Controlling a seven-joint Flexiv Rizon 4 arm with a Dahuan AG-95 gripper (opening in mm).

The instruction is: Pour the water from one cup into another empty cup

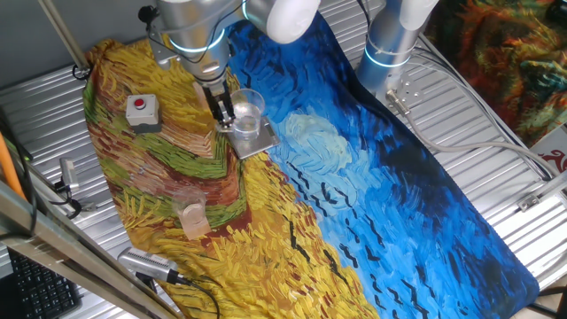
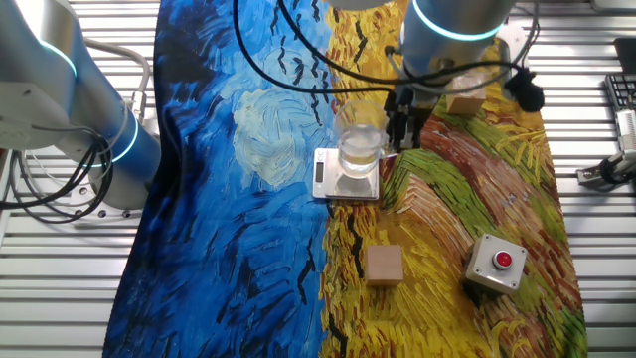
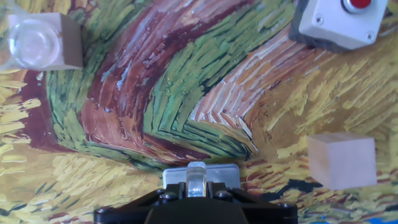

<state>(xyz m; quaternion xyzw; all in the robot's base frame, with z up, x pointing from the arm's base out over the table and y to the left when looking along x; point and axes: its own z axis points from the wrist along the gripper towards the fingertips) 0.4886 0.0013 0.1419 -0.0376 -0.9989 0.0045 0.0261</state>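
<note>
The clear tumbler (image 1: 247,112) is held upright just above a small silver scale (image 1: 257,140) near the middle of the painted cloth. My gripper (image 1: 223,108) is at the tumbler's left side, shut on its clear handle. From the other side the tumbler (image 2: 360,149) sits just left of the gripper (image 2: 405,124). The water can be made out through the glass. The small peach-tinted cup (image 1: 192,213) stands apart toward the cloth's near left. In the hand view this cup (image 3: 31,40) sits on top of a wooden block at top left.
A grey box with a red button (image 1: 142,112) sits left of the gripper. A loose wooden block (image 2: 383,265) lies beside that box (image 2: 495,264). A second robot base (image 1: 390,44) stands at the back. Cables and a handheld tool (image 1: 146,264) lie off the cloth's left edge.
</note>
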